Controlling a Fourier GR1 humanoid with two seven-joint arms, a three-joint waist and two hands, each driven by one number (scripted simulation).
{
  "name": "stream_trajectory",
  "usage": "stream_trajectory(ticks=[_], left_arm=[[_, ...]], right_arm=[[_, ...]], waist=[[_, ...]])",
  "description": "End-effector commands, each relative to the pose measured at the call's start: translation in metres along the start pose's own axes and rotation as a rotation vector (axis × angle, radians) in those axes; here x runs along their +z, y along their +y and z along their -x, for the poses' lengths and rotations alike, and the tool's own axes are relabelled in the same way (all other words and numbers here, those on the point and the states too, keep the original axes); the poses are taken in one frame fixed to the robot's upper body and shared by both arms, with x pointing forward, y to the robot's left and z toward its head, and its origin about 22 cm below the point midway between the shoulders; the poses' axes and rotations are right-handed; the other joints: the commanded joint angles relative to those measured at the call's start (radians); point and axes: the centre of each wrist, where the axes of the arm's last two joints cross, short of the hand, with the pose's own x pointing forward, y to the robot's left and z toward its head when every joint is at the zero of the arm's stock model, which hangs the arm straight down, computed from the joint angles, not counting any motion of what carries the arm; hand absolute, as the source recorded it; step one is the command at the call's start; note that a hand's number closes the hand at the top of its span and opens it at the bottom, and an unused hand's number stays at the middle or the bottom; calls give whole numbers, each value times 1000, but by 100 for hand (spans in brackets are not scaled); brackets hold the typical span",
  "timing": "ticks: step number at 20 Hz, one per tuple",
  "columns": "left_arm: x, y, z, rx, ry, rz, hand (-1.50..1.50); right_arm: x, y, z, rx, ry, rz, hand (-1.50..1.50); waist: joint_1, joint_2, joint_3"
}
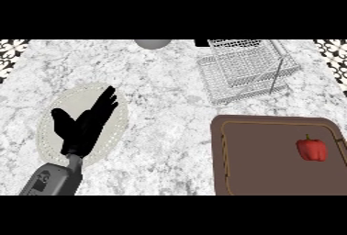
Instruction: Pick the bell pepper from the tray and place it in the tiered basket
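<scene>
A red bell pepper (pixel 311 149) lies on the right side of a brown tray (pixel 264 156) at the lower right of the head view. Behind the tray stands a white wire tiered basket (pixel 247 69) near the counter's far edge. My left hand (pixel 85 124) rests open, fingers straight and pointing up and right, over a pale round plate (pixel 116 131) at the left. It is far from the pepper and holds nothing. My right hand does not show.
A grey rounded object (pixel 152 43) sits at the far edge of the marble counter (pixel 163 110), cut off by the view's top. Patterned tile shows at the far corners.
</scene>
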Motion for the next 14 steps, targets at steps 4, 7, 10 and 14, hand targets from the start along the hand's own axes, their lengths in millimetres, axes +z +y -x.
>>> stream_trajectory(ticks=[4,7,10,14], left_arm=[[-14,3,-13,9,-25,-9,0],[6,4,1,9,20,-6,0],[2,-23,-13,5,-5,5,0],[8,10,12,10,9,-15,0]], right_arm=[[6,48,3,46,59,-58,-150],[7,34,5,75,85,-103,-150],[-20,54,8,79,109,-105,-150],[-17,51,28,89,136,-60,-150]], waist=[[-3,0,1],[-3,-1,1],[2,-1,2],[0,-1,1]])
